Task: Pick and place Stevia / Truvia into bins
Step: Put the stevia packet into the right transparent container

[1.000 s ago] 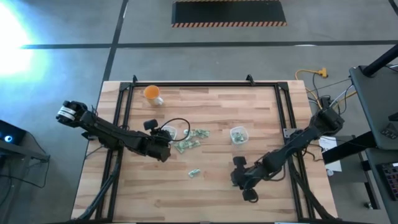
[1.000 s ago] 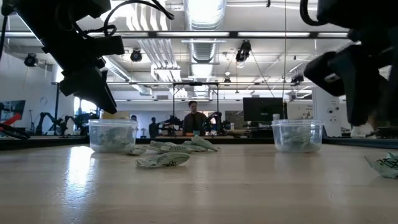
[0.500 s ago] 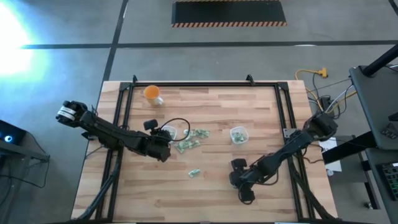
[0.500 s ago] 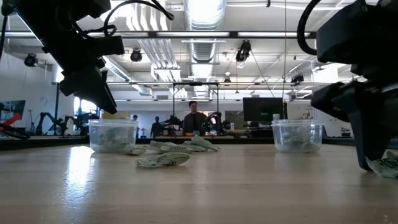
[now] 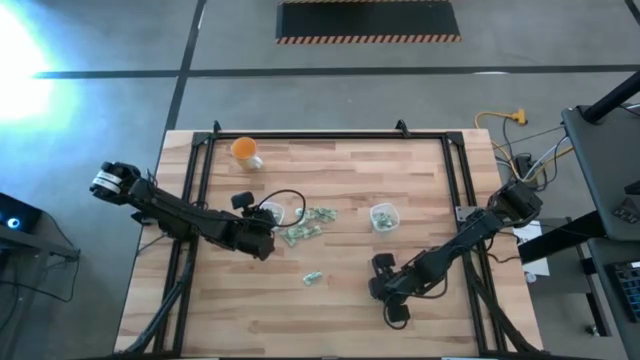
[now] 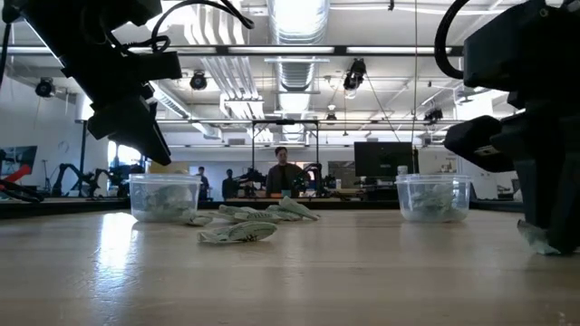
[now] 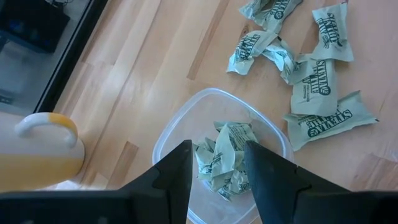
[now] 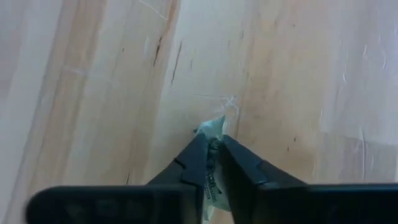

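Note:
Pale green and white Stevia sachets lie in a loose heap (image 5: 305, 226) on the wooden table, and one lies alone (image 5: 312, 277) nearer the near edge. Two clear bins hold sachets: the left bin (image 5: 273, 212) (image 7: 221, 158) and the right bin (image 5: 383, 216) (image 6: 433, 197). My left gripper (image 7: 217, 168) (image 6: 136, 127) hangs open above the left bin and touches nothing. My right gripper (image 8: 213, 140) (image 5: 384, 290) is down at the table near the near edge, shut on one sachet (image 8: 215, 129). My right gripper pinches one sachet between its two fingertips; only the sachet's crumpled end (image 8: 216, 124) shows past them. The fingers come from above, pointing down. In the low view the sachet (image 6: 536, 239) sits below the fingers with its lower edge at the table top.
An orange cup with a white handle (image 5: 245, 150) (image 7: 37, 146) stands near the far left corner. A black metal frame (image 5: 300, 135) runs along the table's far and side edges. People and equipment show in the room beyond.
My right gripper has come down onto a sachet that lay on the table and has shifted slightly toward the table's left. The sachet now sits between its fingers. My left arm has kept still.

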Motion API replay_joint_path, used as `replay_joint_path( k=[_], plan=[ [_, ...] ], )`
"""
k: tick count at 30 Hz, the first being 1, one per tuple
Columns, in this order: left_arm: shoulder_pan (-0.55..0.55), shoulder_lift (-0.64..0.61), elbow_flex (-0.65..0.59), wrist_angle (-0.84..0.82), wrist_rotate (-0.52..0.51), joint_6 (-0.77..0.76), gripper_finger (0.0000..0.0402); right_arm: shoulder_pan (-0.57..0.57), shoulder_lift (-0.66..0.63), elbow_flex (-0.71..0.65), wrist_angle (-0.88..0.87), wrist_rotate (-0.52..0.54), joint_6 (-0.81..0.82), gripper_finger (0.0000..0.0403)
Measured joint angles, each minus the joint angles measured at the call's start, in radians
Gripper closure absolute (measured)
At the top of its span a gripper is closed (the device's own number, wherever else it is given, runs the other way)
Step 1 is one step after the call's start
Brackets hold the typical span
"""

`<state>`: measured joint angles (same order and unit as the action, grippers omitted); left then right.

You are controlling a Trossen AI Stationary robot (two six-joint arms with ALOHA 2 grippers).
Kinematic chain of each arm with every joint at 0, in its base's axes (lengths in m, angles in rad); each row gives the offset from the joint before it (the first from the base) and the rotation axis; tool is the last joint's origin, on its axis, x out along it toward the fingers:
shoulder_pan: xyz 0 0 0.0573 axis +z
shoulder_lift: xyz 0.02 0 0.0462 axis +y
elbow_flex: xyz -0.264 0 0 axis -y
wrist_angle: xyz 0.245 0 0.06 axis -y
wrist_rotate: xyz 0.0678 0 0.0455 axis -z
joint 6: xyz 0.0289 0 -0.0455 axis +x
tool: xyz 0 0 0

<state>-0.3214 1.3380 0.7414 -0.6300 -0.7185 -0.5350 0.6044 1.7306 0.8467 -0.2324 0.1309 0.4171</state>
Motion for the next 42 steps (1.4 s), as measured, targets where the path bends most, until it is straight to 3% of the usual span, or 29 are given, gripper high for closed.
replay_joint_path(
  k=[2,7,12,19,22,25,30,36,42],
  plan=[
    [0.000,0.000,0.000,0.000,0.000,0.000,0.0271,0.000,-0.001,0.000,0.006,0.004,-0.033,0.0386],
    [0.000,0.000,0.000,0.000,0.000,0.000,0.0271,-0.001,-0.014,0.006,0.003,0.059,-0.089,0.0389],
    [0.000,0.000,-0.001,0.000,0.000,0.000,0.0271,-0.007,-0.044,0.037,-0.001,0.181,-0.215,0.0389],
    [0.000,0.000,-0.007,0.000,-0.001,0.000,0.0271,-0.013,-0.142,0.064,-0.037,0.578,-0.398,0.0390],
    [0.000,0.000,-0.011,-0.001,0.000,0.000,0.0271,-0.021,-0.198,0.064,-0.111,0.754,-0.395,0.0390],
    [0.000,0.000,-0.012,-0.008,0.000,0.000,0.0271,-0.044,-0.250,0.063,-0.222,0.845,-0.349,0.0390],
    [0.000,0.000,-0.012,-0.009,0.000,0.000,0.0271,-0.119,-0.332,0.038,-0.352,0.866,-0.221,0.0390],
    [0.000,0.000,-0.013,-0.008,0.000,0.000,0.0271,-0.215,-0.394,-0.031,-0.358,0.851,-0.118,0.0390],
    [0.000,0.000,-0.013,-0.008,-0.001,0.001,0.0271,-0.318,-0.421,-0.080,-0.356,0.641,-0.057,0.0390]
  ],
)
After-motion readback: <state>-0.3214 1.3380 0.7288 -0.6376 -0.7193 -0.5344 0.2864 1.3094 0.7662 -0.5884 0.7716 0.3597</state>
